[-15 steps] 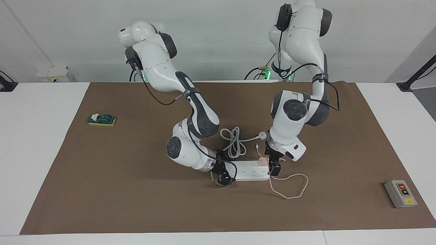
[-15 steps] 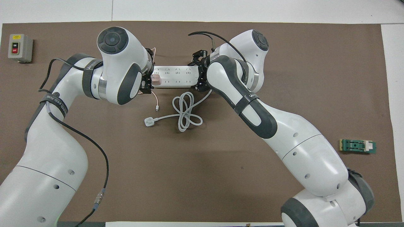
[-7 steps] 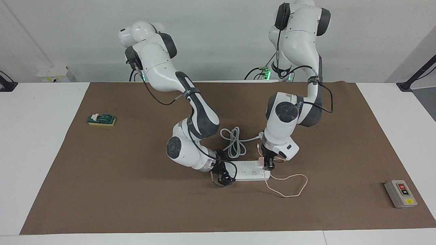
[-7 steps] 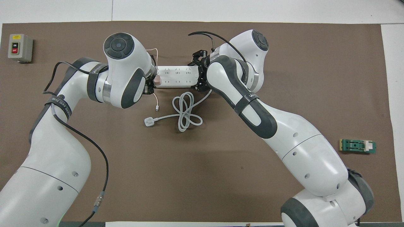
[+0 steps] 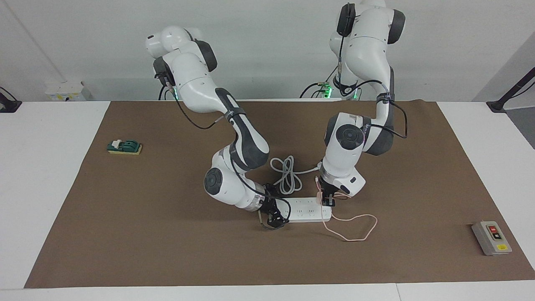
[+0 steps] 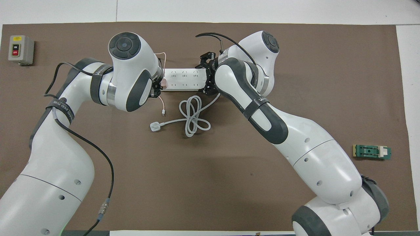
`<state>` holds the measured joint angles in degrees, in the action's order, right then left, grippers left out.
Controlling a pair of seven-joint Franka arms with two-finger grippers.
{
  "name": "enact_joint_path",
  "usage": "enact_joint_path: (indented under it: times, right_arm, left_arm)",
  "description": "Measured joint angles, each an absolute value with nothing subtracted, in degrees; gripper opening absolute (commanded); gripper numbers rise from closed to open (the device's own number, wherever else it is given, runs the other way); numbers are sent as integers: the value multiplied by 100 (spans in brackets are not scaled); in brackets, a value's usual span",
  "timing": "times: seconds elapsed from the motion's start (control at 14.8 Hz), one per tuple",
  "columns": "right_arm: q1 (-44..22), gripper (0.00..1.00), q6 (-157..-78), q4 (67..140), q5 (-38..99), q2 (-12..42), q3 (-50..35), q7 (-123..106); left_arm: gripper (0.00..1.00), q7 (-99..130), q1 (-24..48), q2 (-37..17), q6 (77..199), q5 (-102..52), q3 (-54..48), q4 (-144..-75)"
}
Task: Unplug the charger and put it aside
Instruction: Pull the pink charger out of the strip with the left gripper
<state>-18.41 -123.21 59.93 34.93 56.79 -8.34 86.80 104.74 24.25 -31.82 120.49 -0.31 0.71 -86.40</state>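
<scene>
My left gripper (image 5: 329,202) is at the charger (image 5: 320,198), plugged in the strip (image 5: 307,209). My right gripper (image 5: 273,215) clamps the strip's other end.

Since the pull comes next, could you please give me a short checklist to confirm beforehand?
1. Left gripper is at the charger: ok.
2. Left jaws closed firmly on the charger: cannot tell.
3. Right gripper is at the power strip, at the right arm's end of it, to brace it: ok.
4. Charger sits in the power strip at the left arm's end: ok.
5. Pink cable lies loose on the mat, unsnagged: ok.
6. White plug and its coiled cord lie apart from the charger: ok.
</scene>
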Motion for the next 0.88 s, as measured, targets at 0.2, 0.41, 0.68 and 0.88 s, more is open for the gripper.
enact_joint_path:
  times: [0.2, 0.41, 0.68, 0.88]
  right_arm:
    - [-1840, 33, -12322, 5994, 3492, 5678, -833, 8680]
    - [-1840, 33, -12322, 5994, 3492, 5678, -833, 8680]
    - [-1840, 35, -12323, 5995, 3492, 5678, -833, 8680]
    - [-1840, 100, -12326, 5995, 3492, 5678, -833, 8680]
  left_arm:
    - [0, 10072, 2167, -2708, 11256, 76, 192, -8514]
    - [0, 9253, 1639, -2115, 10545, 77, 211, -8515]
    - [0, 7877, 937, -1624, 9912, 77, 226, -8525]
    - [0, 6250, 237, -1506, 9746, 76, 235, -8583]
